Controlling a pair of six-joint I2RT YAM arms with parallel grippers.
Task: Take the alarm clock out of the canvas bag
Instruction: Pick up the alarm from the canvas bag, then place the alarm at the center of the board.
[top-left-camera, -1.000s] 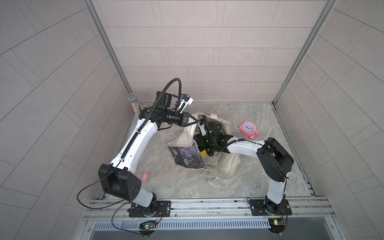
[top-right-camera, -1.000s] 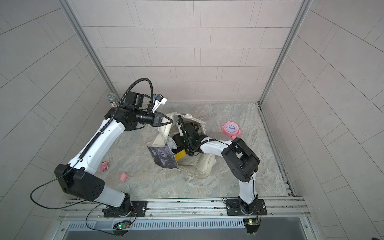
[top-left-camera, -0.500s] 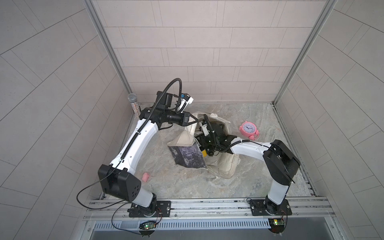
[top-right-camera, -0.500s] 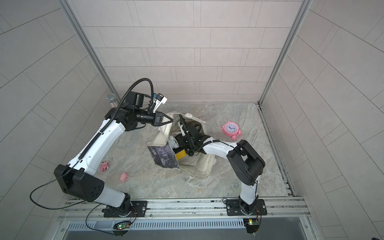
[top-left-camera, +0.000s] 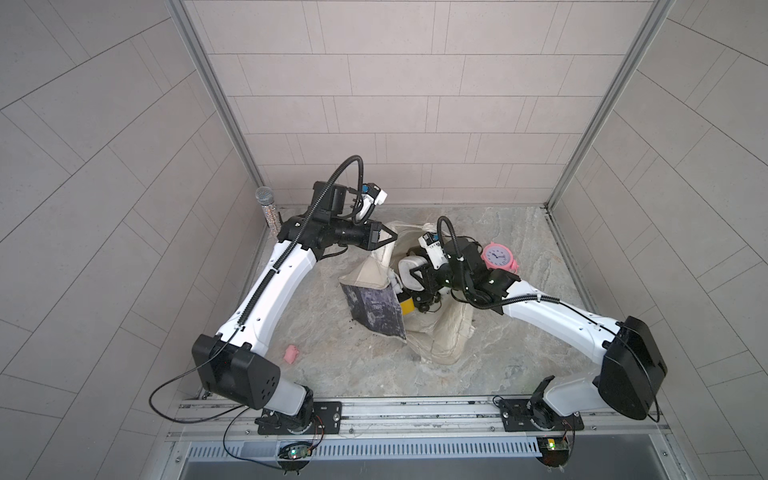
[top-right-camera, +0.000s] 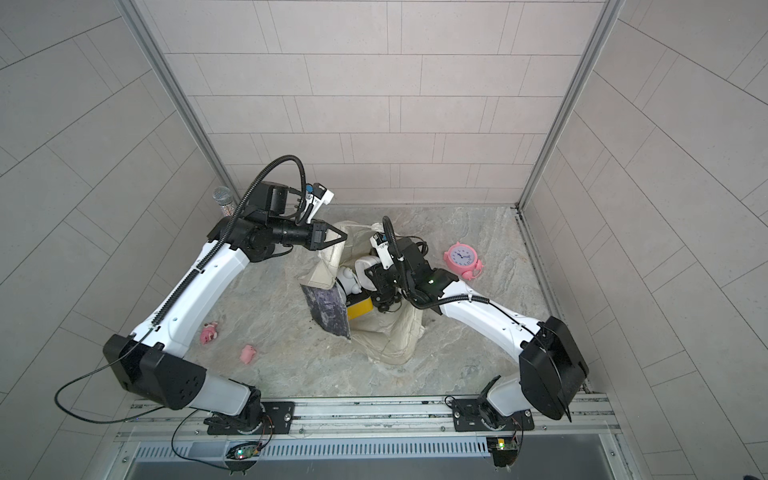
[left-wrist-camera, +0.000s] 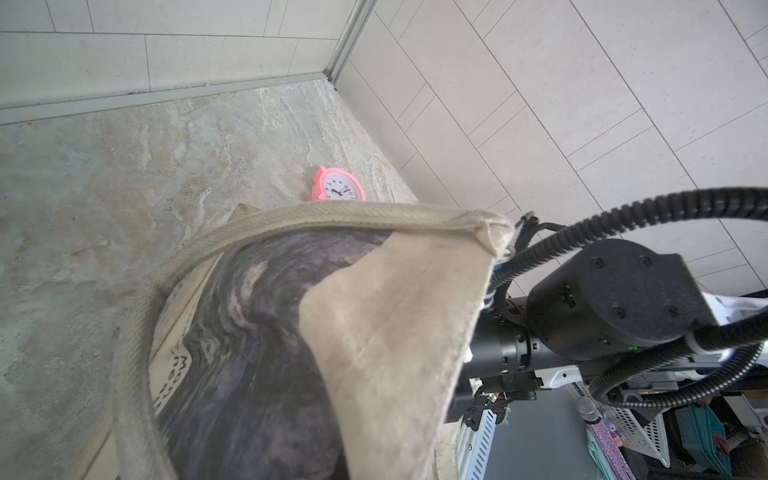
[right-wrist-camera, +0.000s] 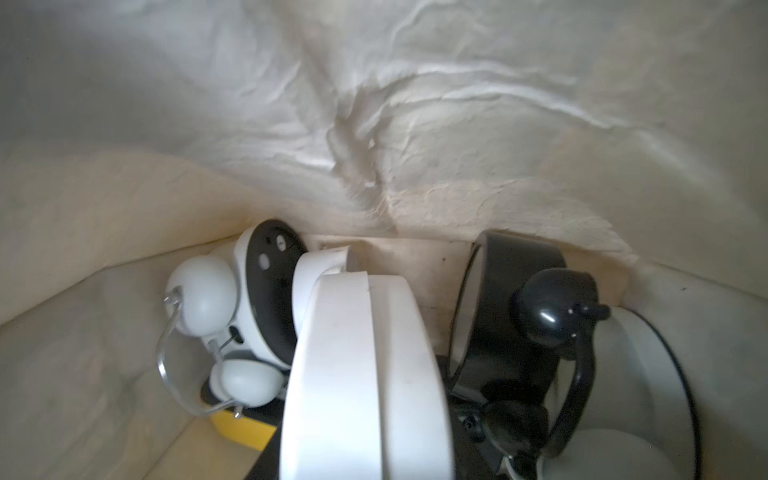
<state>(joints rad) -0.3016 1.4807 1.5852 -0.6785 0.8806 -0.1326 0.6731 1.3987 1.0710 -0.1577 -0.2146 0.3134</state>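
The cream canvas bag (top-left-camera: 440, 332) (top-right-camera: 395, 332) (left-wrist-camera: 386, 324) with its dark print stands mid-table. My left gripper (top-left-camera: 392, 237) (top-right-camera: 343, 237) is shut on its raised rim and holds the mouth open. My right gripper (top-left-camera: 411, 276) (top-right-camera: 368, 274) is at the bag's mouth, shut on a white alarm clock (top-left-camera: 409, 266) (top-right-camera: 365, 266) (right-wrist-camera: 365, 374) seen edge-on. Inside the bag lie a white twin-bell clock (right-wrist-camera: 253, 299), a black twin-bell clock (right-wrist-camera: 519, 299) and a yellow block (right-wrist-camera: 237, 428). A pink alarm clock (top-left-camera: 498, 257) (top-right-camera: 462, 259) (left-wrist-camera: 338, 191) stands outside, to the bag's right.
A glittery microphone (top-left-camera: 266, 208) (top-right-camera: 223, 201) stands in the back left corner. Small pink toys (top-left-camera: 291, 354) (top-right-camera: 209, 332) lie on the table at front left. Walls close in on three sides.
My right arm has drawn back toward the right, bringing the white clock up to the bag's mouth. The left arm has held still on the rim.
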